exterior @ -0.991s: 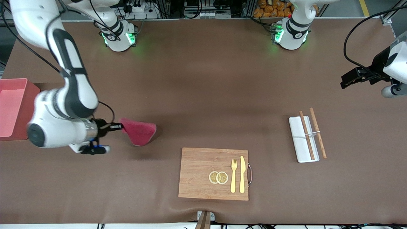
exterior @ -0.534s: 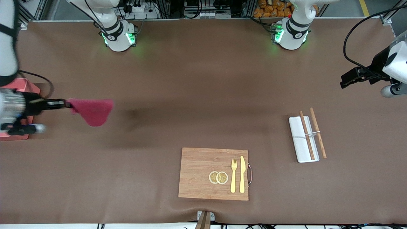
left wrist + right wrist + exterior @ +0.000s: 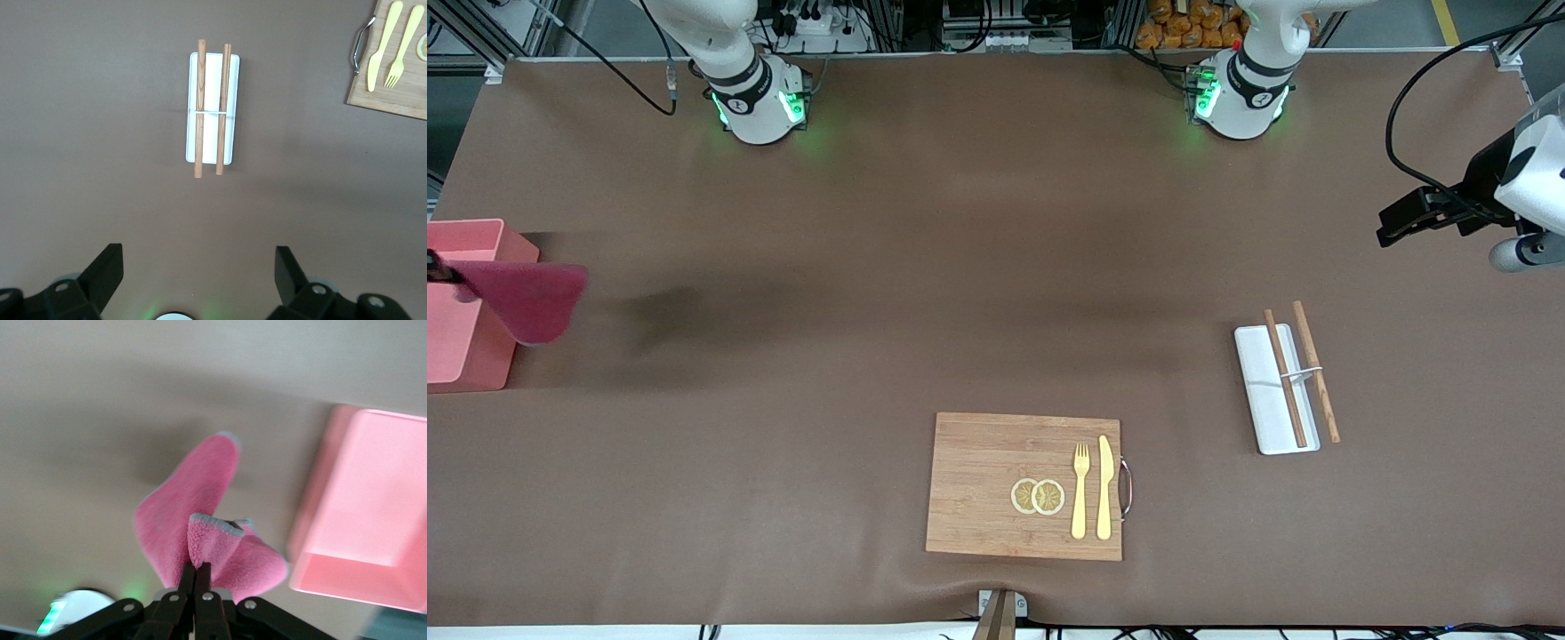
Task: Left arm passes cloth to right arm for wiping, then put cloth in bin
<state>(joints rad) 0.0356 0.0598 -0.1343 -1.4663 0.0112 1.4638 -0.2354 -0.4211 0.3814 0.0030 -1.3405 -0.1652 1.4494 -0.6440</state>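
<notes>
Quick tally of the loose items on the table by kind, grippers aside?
Cloth: 1
Bin: 1
Cutting board: 1
Lemon slices: 2
Fork: 1
Knife: 1
White tray: 1
Chopsticks: 2
Total: 10

Fuzzy cloth (image 3: pixel 200 520), smooth plastic bin (image 3: pixel 463 311), matt brown table (image 3: pixel 960 267), grained wooden board (image 3: pixel 978 471) (metal handle)
</notes>
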